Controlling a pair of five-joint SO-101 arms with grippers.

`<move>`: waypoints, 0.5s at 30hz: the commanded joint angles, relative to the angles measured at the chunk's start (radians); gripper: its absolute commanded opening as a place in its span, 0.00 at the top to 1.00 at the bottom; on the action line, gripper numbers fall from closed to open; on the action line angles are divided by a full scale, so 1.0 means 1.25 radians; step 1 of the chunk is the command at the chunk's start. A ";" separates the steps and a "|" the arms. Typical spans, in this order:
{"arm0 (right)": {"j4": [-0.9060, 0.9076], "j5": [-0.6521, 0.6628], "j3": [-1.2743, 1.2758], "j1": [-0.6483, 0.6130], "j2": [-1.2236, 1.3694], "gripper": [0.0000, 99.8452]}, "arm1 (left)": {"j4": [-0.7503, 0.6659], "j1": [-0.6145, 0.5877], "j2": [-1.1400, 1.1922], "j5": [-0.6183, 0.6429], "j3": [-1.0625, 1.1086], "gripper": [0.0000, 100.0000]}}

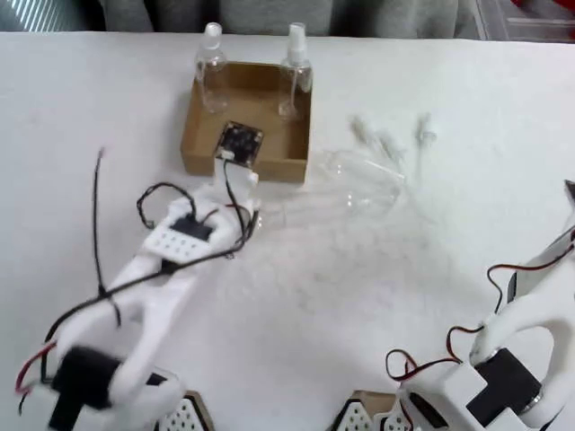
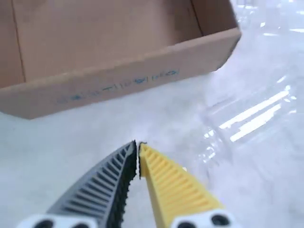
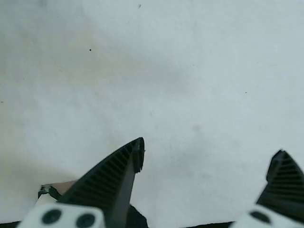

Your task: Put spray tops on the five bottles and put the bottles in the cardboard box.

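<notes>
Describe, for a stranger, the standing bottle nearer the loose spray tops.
Find the cardboard box on the table. Two capped clear bottles stand at its far wall. Yours is the right bottle in the high view, nearer the loose spray tops than the left bottle.

We note left arm (image 1: 162,296): white plastic shell, black motor block (image 1: 83,377) near base, white plate with rows of small holes (image 1: 184,238) on top, small black circuit board (image 1: 240,142) at wrist. Thin black cables (image 1: 96,224) loop along it; red wires (image 1: 31,368) by base. Left jaws: one grey, one yellow, both ribbed, on white mounts with dark screw holes (image 2: 45,222). We note right arm (image 1: 535,319): white shell, black motor (image 1: 503,384), red-and-black wires (image 1: 490,269). Right jaws: both black, ribbed, white mounts.
</notes>
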 commanded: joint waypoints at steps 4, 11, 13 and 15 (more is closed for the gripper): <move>-0.080 0.010 0.081 -0.041 -0.028 0.63 | 0.140 0.009 -0.276 0.001 0.011 0.97; -0.117 0.010 0.123 -0.037 -0.030 0.63 | 0.428 0.009 -0.298 -0.088 -0.150 0.97; -0.117 0.010 0.123 -0.037 -0.026 0.63 | 0.490 0.009 -0.260 -0.133 -0.212 0.97; -0.117 0.010 0.124 -0.030 -0.026 0.63 | 0.546 0.009 -0.208 -0.164 -0.276 0.97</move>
